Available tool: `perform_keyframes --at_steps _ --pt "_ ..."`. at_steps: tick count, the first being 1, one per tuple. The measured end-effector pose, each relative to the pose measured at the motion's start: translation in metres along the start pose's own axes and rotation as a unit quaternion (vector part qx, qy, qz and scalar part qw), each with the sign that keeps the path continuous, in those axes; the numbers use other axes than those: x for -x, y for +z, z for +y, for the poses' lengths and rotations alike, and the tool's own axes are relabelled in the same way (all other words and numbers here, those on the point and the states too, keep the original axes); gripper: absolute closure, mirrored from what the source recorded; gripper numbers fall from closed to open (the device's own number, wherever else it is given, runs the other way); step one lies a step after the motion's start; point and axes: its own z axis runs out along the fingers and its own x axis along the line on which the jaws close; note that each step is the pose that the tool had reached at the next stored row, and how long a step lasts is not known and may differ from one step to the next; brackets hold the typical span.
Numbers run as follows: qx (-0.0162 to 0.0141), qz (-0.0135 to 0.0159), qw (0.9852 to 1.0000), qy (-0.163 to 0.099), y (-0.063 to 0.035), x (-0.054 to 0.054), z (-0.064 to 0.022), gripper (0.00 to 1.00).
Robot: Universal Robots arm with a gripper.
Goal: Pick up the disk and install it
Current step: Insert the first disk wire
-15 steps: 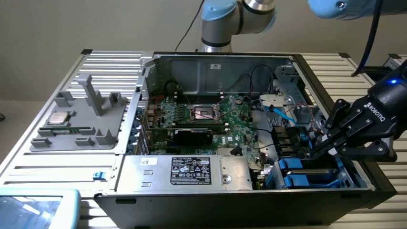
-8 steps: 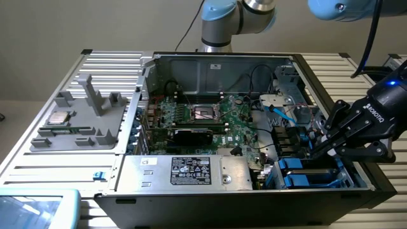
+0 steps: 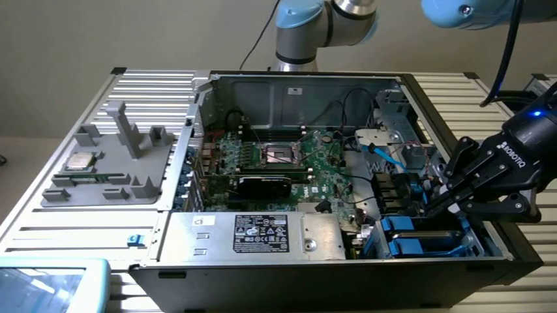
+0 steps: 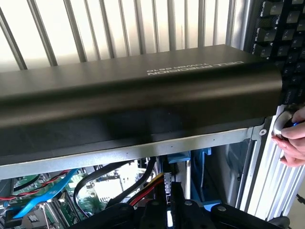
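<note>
My gripper [image 3: 432,208] reaches down into the drive bay at the front corner of the open computer case [image 3: 287,83], on the exterior view's right. Its black fingers [image 4: 178,202] are nearly shut, most likely on something thin, though I can't see it clearly between them. Just below the fingertips, blue plastic tabs [image 3: 398,223] of the disk sit in the bay. The disk's metal body shows between the tabs. In the wrist view a blue tab [image 4: 183,157] shows just beyond the fingertips, under the case's dark front panel [image 4: 143,95].
Red, black and blue cables [image 4: 71,183] run close to the fingers. The motherboard [image 3: 287,163] and the silver power supply [image 3: 252,236] occupy the case. A grey fixture tray [image 3: 113,169] with a processor chip lies at the exterior view's left. A person's hand [image 4: 293,138] rests by the case's corner.
</note>
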Motion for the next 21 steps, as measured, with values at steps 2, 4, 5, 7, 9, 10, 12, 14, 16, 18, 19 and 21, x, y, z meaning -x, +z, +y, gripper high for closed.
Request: perform_keyframes --at_steps 2,4,5,7,9,10,12,14,16,18,19,21 --pt "0.0000 0.0000 1.0000 0.000 0.0000 0.0000 0.0000 0.84" --pt "0.0000 0.0000 1.0000 0.000 0.0000 0.0000 0.0000 0.84" --pt "0.0000 0.0000 1.0000 0.000 0.0000 0.0000 0.0000 0.84" --pt "0.0000 0.0000 1.0000 0.000 0.0000 0.0000 0.0000 0.84" --pt "0.0000 0.0000 1.0000 0.000 0.0000 0.0000 0.0000 0.84" --pt "0.0000 0.0000 1.0000 0.000 0.0000 0.0000 0.0000 0.84" --pt "0.0000 0.0000 1.0000 0.000 0.0000 0.0000 0.0000 0.84" --pt "0.0000 0.0000 1.0000 0.000 0.0000 0.0000 0.0000 0.84" --pt "0.0000 0.0000 1.0000 0.000 0.0000 0.0000 0.0000 0.84" --pt "0.0000 0.0007 1.0000 0.000 0.0004 -0.0001 0.0003 0.83" --pt "-0.0001 0.0005 1.0000 0.000 0.0000 0.0000 0.0000 0.77" --pt "0.0000 0.0000 1.0000 0.000 -0.0045 0.0007 -0.0024 0.71"
